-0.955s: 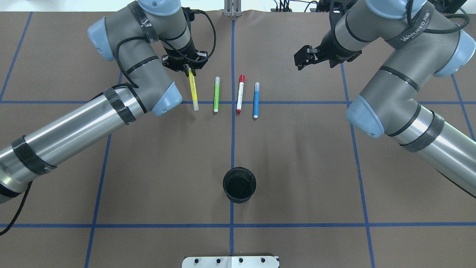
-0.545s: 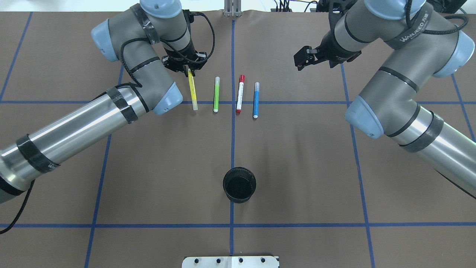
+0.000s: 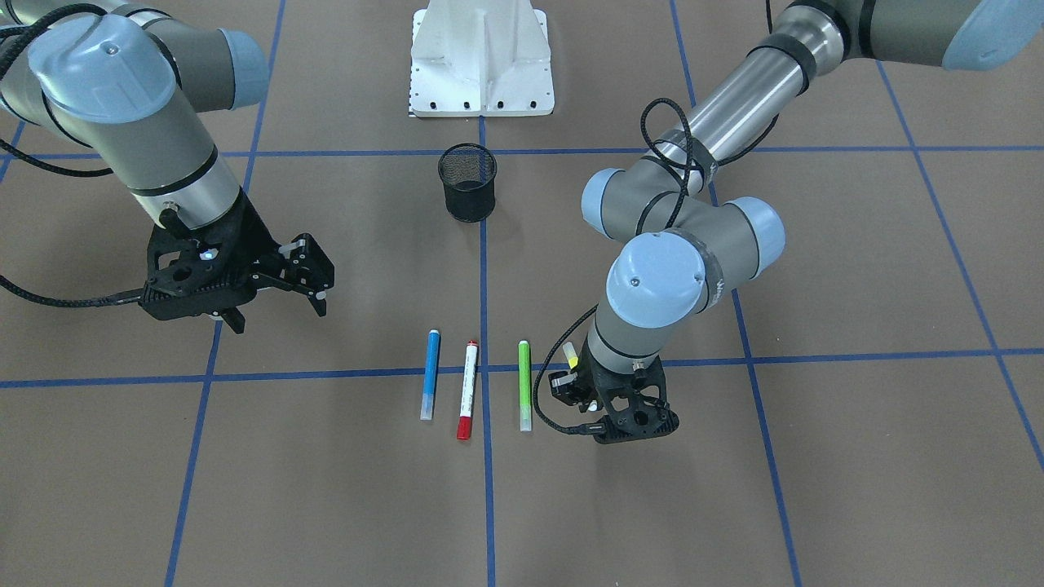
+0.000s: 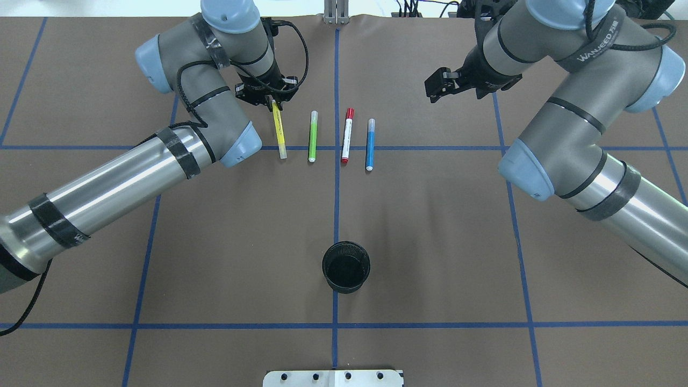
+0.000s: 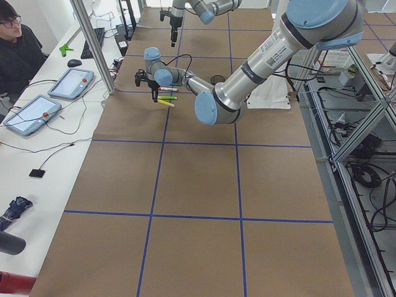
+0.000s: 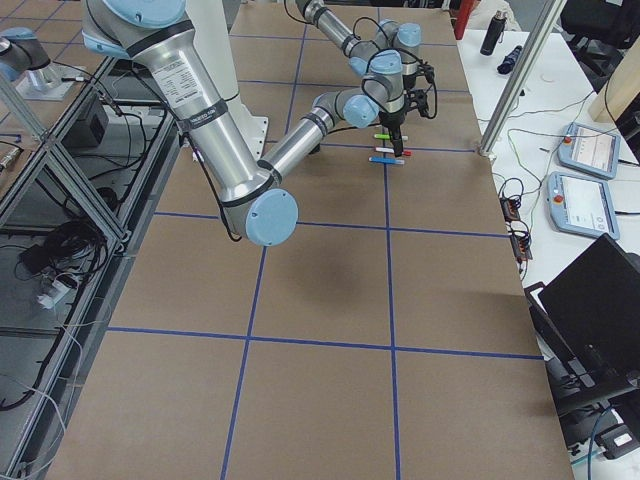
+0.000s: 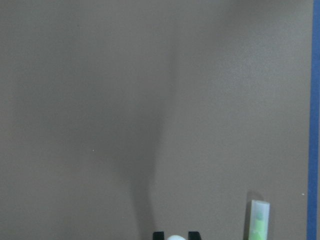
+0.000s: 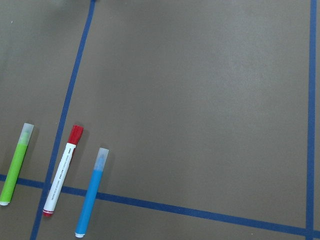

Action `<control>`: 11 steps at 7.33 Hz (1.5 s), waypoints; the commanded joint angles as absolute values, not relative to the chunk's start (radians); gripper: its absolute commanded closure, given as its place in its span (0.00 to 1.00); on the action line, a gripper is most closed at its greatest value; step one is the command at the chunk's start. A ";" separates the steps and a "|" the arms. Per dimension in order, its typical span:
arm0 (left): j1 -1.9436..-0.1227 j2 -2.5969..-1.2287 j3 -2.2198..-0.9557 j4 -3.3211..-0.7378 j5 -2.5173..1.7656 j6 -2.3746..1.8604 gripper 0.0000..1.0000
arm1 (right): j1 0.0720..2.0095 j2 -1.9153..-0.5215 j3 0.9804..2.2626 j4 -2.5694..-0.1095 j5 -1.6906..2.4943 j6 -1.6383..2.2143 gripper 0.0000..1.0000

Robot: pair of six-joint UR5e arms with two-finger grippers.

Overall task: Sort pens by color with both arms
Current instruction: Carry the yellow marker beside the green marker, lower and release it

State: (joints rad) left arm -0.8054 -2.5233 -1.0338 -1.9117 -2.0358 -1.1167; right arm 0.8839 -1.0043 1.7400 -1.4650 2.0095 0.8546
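Slim pen (image 4: 279, 134), seemingly in left gripper (image 4: 272, 102)

Matt brown table cover (image 4: 430, 242), paper by the look of it. Now the left arm (image 4: 107, 188): shiny brushed-metal tube, smooth blue caps. The yellow pen (image 4: 279, 133), sleek plastic; the cup (image 3: 467, 196), black wire mesh.

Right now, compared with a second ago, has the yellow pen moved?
No. In the overhead view the yellow pen still crosses the horizontal blue tape line at the same spot, with the left gripper shut on its far end.
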 commanded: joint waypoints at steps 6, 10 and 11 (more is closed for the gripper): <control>-0.786 -2.536 -0.985 -1.959 -1.938 -1.121 1.00 | 0.885 -1.002 1.730 -1.463 2.010 0.844 0.00; -0.767 -2.536 -0.979 -1.994 -1.924 -1.215 0.34 | 0.885 -1.002 1.729 -1.463 2.010 0.842 0.00; -0.764 -2.537 -0.980 -1.994 -1.901 -1.216 0.00 | 0.885 -1.003 1.729 -1.463 2.010 0.842 0.00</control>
State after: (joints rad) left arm -0.7675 -2.5365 -0.9795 -1.9925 -1.9189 -1.2089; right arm 0.8850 -1.0024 1.7288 -1.4634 2.0095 0.8422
